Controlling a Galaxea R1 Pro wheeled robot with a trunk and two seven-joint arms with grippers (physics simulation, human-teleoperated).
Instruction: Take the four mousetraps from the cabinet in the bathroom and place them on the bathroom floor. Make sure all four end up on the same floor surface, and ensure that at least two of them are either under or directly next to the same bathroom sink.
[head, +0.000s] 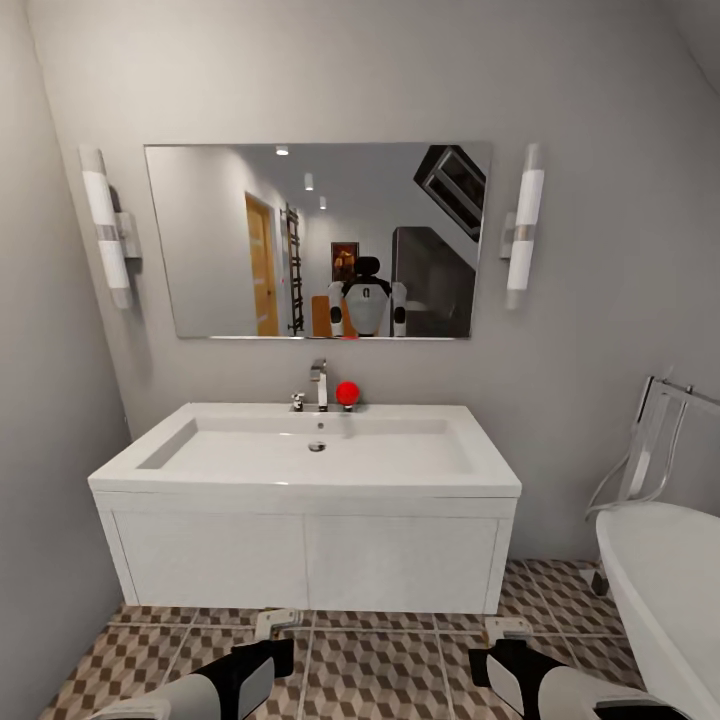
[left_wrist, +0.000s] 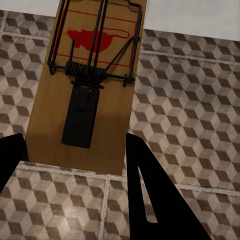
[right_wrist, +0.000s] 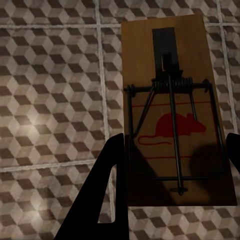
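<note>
1. The bathroom floor is laid in large square tiles printed with brown, beige and white cubes, split by pale grout lines.
2. In the left wrist view a wooden mousetrap (red mouse print, black wire spring) shows over these tiles, its far end at 12 o'clock.
3. In the right wrist view a second mousetrap shows over the tiles, its black tab pointing to 12 o'clock.
4. Whether either trap touches the tiles cannot be told.
</note>
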